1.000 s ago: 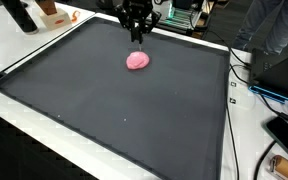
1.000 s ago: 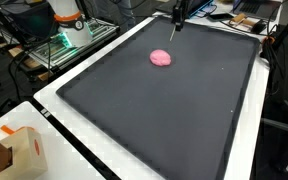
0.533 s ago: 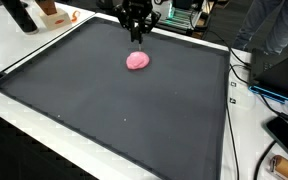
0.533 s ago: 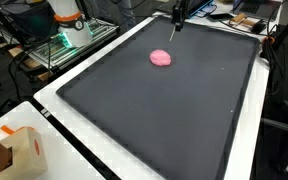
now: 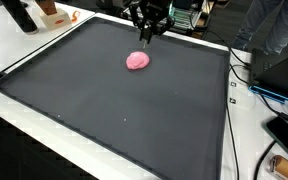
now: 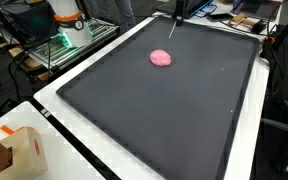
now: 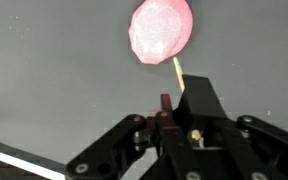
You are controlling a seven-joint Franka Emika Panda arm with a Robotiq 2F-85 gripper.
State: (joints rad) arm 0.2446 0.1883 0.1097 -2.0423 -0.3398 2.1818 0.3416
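A pink lump (image 5: 138,61) is seen lying on a black mat (image 5: 104,115) that covers most of the white bench (image 5: 19,48). In both exterior views it sits towards the 12 o'clock end of the mat, well apart from every edge. The jaws are held above that end, at about 1 o'clock from the lump in an exterior view. In the wrist view they are drawn in narrow, and a thin pale stick (image 7: 177,72) appears to be pinched between them. The stick runs out towards 12 o'clock, where the lump (image 7: 161,30) fills the top of the picture. Its far end is seen against the lump's near edge, but whether it touches the lump or hangs above it cannot be told. As far as can be judged, the stick has been taken up and aimed, while the lump (image 6: 161,58) looks whole and unmarked, so any work on it is judged to be still undone. A cardboard box (image 6: 19,150) is seen at 7 o'clock, off the mat.
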